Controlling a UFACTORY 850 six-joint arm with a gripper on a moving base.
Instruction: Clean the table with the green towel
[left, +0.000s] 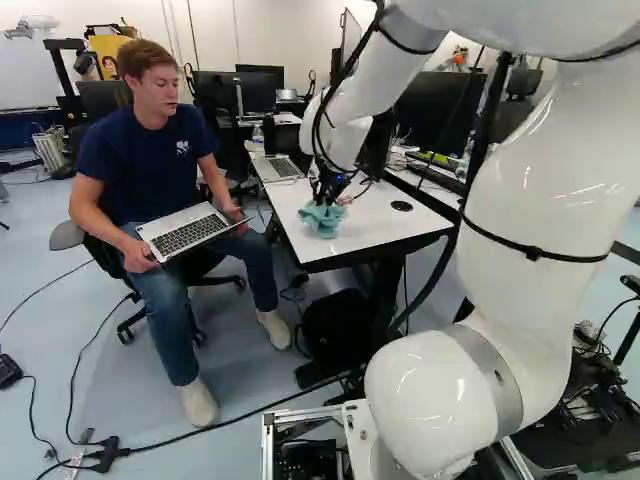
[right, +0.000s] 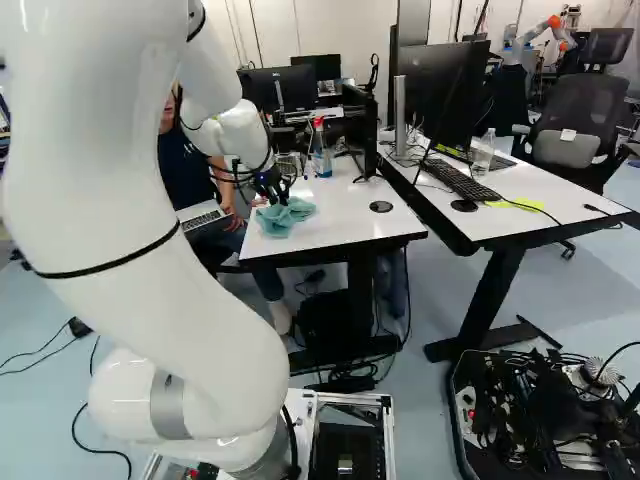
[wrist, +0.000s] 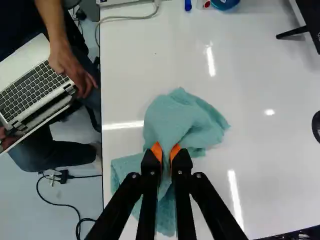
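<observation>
bright indoor light | glare streaks on tabletop (wrist: 250, 65) | highlights on white arm (left: 540, 190)

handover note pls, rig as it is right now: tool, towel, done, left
Tool: shut on a fold of the green towel, pinched between both pads.
Towel: bunched, spread on the white table around the tool, near the edge at the left of the right base view.
Done: towel gripped and on the tabletop. Can't tell whether any part has been wiped.
Left: wiping, as far as I can judge; mind the bottle at the far end.
</observation>
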